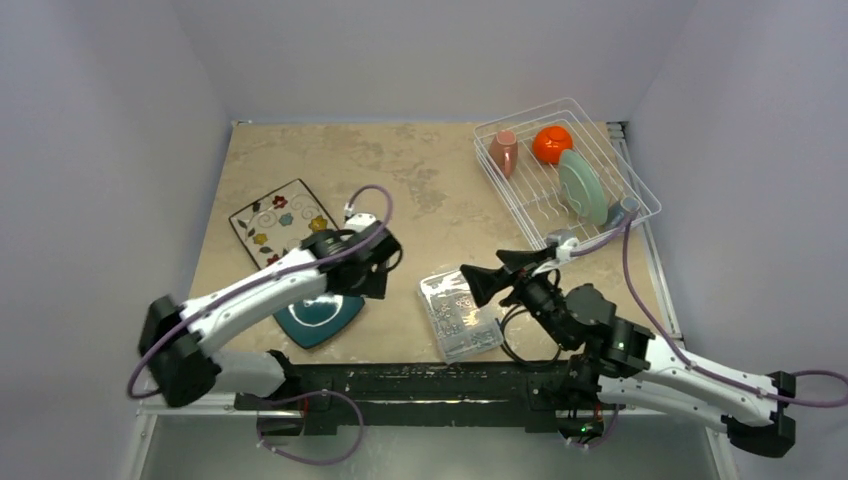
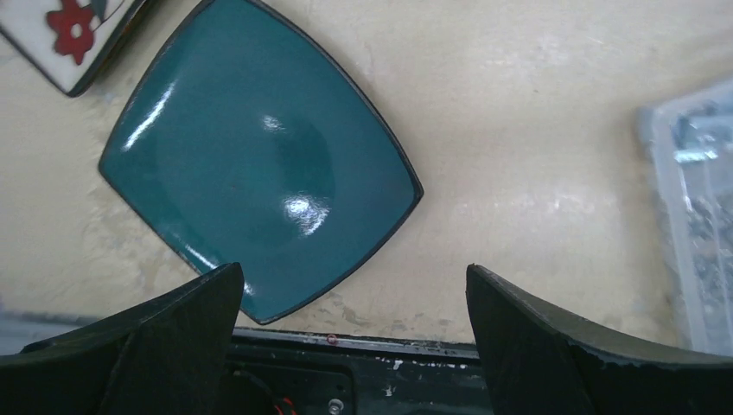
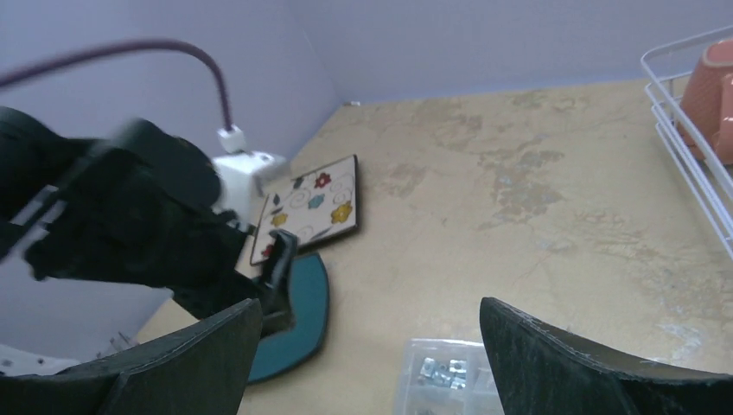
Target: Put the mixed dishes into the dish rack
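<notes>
Left hand [image 2: 353, 272] hovering over dark teal square glazed plate [image 2: 259, 173], fingers spread wide, holding nothing. Plate lying flat on worktop [image 1: 420, 190], well left of white wire dish rack [image 1: 540, 205]. Likely needing corner-edge pinch, one finger sliding under rim. Right hand [image 3: 370, 316] gaping, empty, nearer rack.

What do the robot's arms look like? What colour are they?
The left arm and right arm have white tubes with chunky black joints. A thin purple cable loops along each. The left claw and right claw have two black curved fingers.
</notes>
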{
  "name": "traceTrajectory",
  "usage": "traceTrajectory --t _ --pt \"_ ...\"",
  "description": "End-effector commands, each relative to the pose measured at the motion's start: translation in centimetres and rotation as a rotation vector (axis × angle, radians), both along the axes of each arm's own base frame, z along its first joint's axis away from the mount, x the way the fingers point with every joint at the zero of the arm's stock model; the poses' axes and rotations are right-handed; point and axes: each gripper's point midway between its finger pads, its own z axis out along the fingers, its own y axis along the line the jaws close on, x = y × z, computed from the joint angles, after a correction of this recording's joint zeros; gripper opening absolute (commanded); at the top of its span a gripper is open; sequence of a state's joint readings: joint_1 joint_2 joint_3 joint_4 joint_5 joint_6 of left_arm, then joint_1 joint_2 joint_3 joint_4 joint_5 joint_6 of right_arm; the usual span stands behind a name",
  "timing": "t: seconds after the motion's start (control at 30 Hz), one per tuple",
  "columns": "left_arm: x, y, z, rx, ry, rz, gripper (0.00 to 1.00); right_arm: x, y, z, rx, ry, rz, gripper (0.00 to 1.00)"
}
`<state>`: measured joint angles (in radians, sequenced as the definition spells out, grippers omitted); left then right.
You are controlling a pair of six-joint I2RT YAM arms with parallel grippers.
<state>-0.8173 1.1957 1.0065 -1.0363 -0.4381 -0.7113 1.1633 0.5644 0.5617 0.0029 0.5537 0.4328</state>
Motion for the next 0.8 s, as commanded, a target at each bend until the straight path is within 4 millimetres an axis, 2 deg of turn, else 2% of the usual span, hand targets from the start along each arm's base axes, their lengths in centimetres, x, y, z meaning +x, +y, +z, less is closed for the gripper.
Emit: traceTrajectory --t 0.0,0.07,0.2,0.3,0.47,0.67,0.77 --pt "0.2 1.8 -0.3 0.359 0.01 0.249 1.0 0.4 -3.3 1.4 0.032 -0.035 -0.1 0.99" --pt "0.5 0.4 -0.2 0.456 -0.047 0.237 1.0 0.3 -4.5 1.5 0.04 -0.029 -0.128 0.99" --pt "0.8 -2.1 -1.1 0.511 -0.08 0.183 0.93 -0.4 -6.1 2.0 0.087 -0.023 -0.138 0.99" --pt "1.4 -2.4 -1.8 0.56 -0.083 0.149 0.87 -0.8 -7.0 2.3 0.118 -0.031 -0.135 0.99" --pt "1.7 -3.6 -4.3 0.601 -0.023 0.072 0.86 -1.1 -8.2 2.1 0.129 -0.034 -0.151 0.99" --pt "1.7 -4.1 -6.6 0.619 0.015 0.059 0.84 -1.2 -8.5 1.7 0.124 -0.033 -0.151 0.99" --pt "1.4 -4.1 -7.5 0.621 0.036 0.054 0.8 -1.2 -8.6 1.5 0.12 -0.031 -0.153 0.99"
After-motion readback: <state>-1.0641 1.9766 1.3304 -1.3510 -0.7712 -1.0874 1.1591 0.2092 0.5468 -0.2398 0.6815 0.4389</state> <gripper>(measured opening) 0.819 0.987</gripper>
